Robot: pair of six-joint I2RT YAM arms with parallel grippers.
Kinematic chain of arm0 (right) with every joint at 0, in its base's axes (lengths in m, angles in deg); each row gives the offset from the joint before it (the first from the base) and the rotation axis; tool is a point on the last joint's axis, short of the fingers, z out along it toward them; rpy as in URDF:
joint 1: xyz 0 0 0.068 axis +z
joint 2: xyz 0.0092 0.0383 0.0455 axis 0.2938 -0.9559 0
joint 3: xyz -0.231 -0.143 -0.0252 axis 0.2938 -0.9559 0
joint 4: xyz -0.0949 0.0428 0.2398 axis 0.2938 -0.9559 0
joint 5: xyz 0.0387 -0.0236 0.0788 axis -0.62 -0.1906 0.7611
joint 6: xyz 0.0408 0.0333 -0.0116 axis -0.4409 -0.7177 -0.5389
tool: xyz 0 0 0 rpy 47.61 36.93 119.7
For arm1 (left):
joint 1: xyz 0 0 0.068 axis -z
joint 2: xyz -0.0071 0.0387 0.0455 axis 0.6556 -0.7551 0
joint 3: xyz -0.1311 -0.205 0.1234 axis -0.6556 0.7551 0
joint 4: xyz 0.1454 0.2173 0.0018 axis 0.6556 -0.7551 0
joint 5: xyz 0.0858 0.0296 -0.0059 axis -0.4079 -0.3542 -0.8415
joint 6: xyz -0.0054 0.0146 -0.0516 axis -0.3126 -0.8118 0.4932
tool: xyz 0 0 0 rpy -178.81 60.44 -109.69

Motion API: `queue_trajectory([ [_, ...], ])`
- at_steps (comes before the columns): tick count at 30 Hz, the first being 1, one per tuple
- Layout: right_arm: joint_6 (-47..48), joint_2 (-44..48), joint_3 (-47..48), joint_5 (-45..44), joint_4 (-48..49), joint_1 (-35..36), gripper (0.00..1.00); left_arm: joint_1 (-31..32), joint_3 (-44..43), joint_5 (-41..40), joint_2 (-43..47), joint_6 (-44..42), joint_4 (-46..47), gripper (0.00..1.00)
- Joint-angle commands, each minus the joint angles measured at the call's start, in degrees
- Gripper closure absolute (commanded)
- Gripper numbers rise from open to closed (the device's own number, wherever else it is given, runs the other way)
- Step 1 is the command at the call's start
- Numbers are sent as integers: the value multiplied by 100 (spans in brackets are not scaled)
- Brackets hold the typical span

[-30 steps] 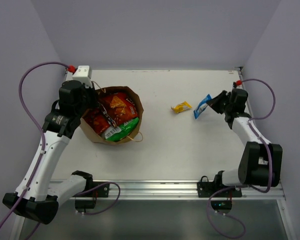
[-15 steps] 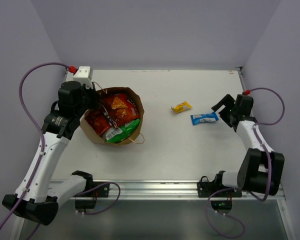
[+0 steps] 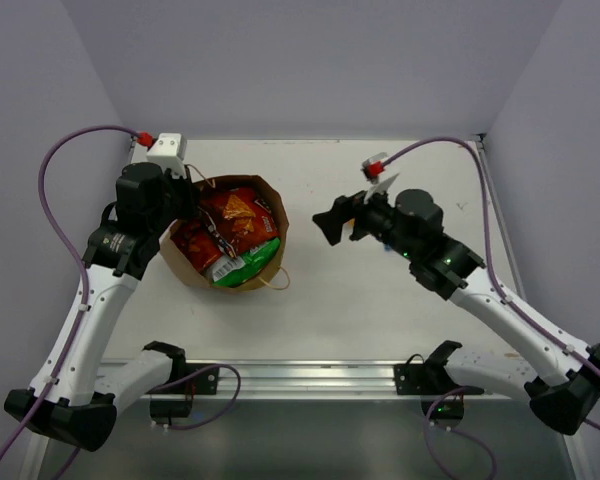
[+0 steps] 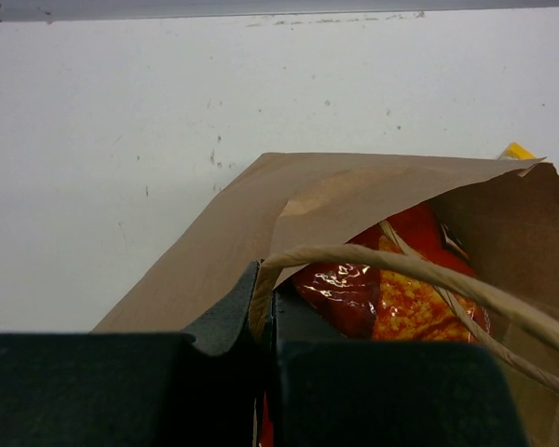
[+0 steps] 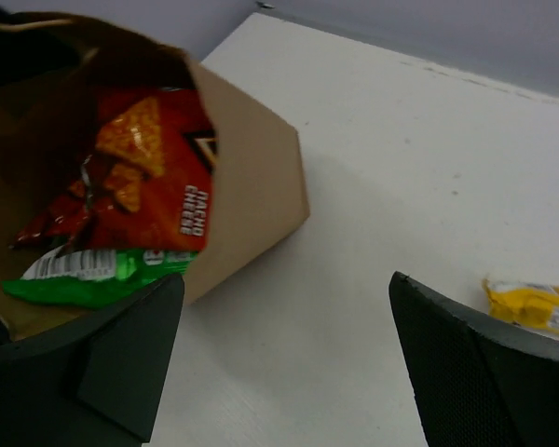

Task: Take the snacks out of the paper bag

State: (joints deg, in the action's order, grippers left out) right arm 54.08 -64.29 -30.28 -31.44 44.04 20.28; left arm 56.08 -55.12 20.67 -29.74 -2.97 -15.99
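Walls (image 3: pixel 310 60) of pale lavender close in three sides of a white table (image 3: pixel 380 310), matt and lightly scuffed, with both arms bolted at its near edge. On the left half the brown paper bag (image 3: pixel 277 225) lies tilted with its mouth gaping toward the camera overhead. The left gripper (image 4: pixel 265 307) has its jaws pressed together on the bag's rim, just under a twisted handle (image 4: pixel 429 275) — a pinch that, by the look of it, props the mouth wide and keeps the bag from sliding. The right gripper (image 3: pixel 330 222) hangs above the middle of the table, fingers spread wide and holding nothing, turned toward the opening; it seems to be lining up a reach inside. Most of the snacks are not yet out; a red-orange Doritos packet (image 3: pixel 235 212) sits uppermost in the bag, with a white-green chip bag (image 3: pixel 245 260) beside it at the near lip. Only a small yellow wrapper (image 5: pixel 533 307) and a bit of a blue one show out on the bare surface — just beside the right gripper, well apart from the bag.
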Motion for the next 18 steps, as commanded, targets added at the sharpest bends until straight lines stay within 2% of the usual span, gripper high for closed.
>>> queue_trajectory([
  [1, 928, -446, 492, -867, 680, 1227, 5, 0, -69, 271, -58, -25, -70, 100],
  [2, 998, -787, 607, -1018, 725, 1717, 5, -8, -51, 289, -67, -25, -70, 100],
  [8, 1772, -2089, 1828, -1765, 725, 2862, 3, -8, 28, 316, -49, 1, -114, 100],
  [12, 1772, -3046, 2627, -2038, 541, 2978, 2, -8, 63, 316, -40, 27, -123, 100],
  [18, 2009, -3944, 3322, -2741, 348, 2987, 1, -8, 89, 439, -14, 54, -106, 100],
])
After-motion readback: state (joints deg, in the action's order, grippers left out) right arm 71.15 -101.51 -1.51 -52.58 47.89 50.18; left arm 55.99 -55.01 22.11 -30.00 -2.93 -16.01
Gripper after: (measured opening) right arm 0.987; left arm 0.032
